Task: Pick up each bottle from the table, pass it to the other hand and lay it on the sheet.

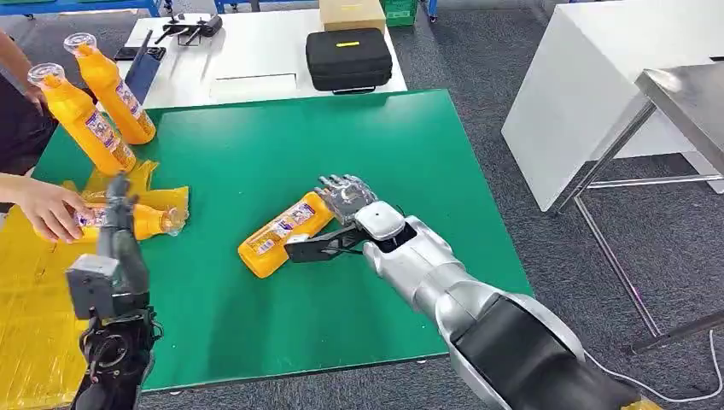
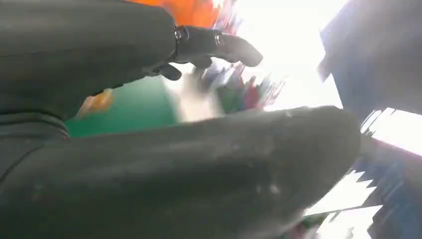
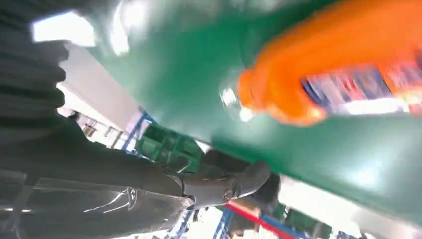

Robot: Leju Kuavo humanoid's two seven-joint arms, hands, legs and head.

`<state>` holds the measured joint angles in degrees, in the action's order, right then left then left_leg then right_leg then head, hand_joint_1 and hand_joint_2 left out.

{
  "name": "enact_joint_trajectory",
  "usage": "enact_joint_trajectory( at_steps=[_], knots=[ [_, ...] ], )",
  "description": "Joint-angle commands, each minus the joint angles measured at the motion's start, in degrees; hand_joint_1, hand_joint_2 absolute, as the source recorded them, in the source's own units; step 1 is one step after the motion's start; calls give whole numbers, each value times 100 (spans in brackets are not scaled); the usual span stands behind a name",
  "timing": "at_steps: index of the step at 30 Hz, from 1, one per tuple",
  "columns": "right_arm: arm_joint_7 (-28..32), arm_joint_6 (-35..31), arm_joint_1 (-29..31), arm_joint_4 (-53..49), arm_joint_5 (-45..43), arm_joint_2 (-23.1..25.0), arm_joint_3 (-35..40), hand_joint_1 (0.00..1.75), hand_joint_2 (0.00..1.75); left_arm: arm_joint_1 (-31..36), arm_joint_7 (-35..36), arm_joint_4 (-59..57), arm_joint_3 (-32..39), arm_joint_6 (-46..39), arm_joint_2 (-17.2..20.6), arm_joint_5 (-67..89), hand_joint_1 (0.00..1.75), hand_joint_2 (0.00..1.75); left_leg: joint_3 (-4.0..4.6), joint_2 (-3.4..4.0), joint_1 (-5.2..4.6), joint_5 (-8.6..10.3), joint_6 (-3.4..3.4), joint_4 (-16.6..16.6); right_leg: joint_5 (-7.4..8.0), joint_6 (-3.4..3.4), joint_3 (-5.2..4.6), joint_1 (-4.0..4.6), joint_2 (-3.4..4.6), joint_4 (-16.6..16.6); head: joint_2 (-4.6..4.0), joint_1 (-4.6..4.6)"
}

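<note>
Right hand (image 1: pixel 346 198) hovering with fingers apart above orange bottle (image 1: pixel 283 233), bottle's top end below its fingers; no grip yet.

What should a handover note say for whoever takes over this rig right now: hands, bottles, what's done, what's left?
Right hand: over the neck end of the orange bottle lying on the green table; the right wrist view shows its fingers apart and off the bottle, so no grip yet.
Left hand: raised near the yellow sheet; whether it holds anything I can't tell.
One bottle on the sheet lies flat, with a person's hand on it.
Two standing bottles wait at the table's far left corner.
Done: one bottle laid on the sheet.
Left: grasp the lying bottle, pass it, lay it down; then the two standing ones.
</note>
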<state>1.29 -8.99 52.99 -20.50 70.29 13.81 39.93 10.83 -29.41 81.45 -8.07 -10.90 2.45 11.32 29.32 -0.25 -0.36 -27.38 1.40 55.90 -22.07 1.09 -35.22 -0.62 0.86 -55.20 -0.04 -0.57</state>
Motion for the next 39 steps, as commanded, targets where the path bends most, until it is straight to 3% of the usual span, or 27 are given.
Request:
enact_joint_trajectory(
  at_steps=[1, 6, 13, 17, 24, 34, 39],
  knots=[
    [842, 135, 598, -1336, -698, 343, -1281, 0, 0, 1528, 587, -3194, 622, 1371, 136, -92, 0, 175, 11, 2, -1, 2, -10, 9, 2, -4, -14, -1, -3, -14, 0, 0],
    [771, 1114, 262, -3040, -1030, 177, -1222, 0, 0, 2482, 236, -5311, 871, 1133, 359, 547, 0, 175, 4, -9, 3, 8, -17, 5, 2, -1, -5, 5, -13, -11, 0, 0],
    [786, 1177, 0, -3490, -1208, 66, -1099, 0, 0, 2676, 391, -5781, 850, 812, 524, 930, 0, 175, -7, -7, 16, 3, -15, 3, 0, 3, 10, 17, -13, -5, 0, 0],
    [810, 1226, -243, -4086, -1535, -257, -1025, 0, 0, 2890, 526, -6275, 902, 814, 752, 1112, 0, 175, -11, -18, 26, -5, -22, 13, -9, 1, 24, 26, -28, -6, 0, 2],
    [778, 1113, -309, -4178, -1683, -452, -1023, 0, 0, 2916, 257, -6370, 855, 1087, 744, 1144, 0, 175, -2, -11, 11, 4, -15, 5, 1, 2, 10, 11, -15, 0, 0, -2],
    [719, 803, -300, -3803, -1689, -653, -1002, 0, 0, 2600, -619, -6038, 738, 2120, 256, 798, 0, 175, -9, -14, 6, 4, -13, 0, -1, 4, 14, 7, -18, 1, 0, 0],
    [691, 790, -302, -3828, -1686, -653, -979, 0, 0, 2522, -676, -5911, 689, 2203, 225, 738, 0, 175, -9, -10, 8, 1, -14, 3, -2, 4, 14, 8, -15, -1, 0, 0]
  ],
)
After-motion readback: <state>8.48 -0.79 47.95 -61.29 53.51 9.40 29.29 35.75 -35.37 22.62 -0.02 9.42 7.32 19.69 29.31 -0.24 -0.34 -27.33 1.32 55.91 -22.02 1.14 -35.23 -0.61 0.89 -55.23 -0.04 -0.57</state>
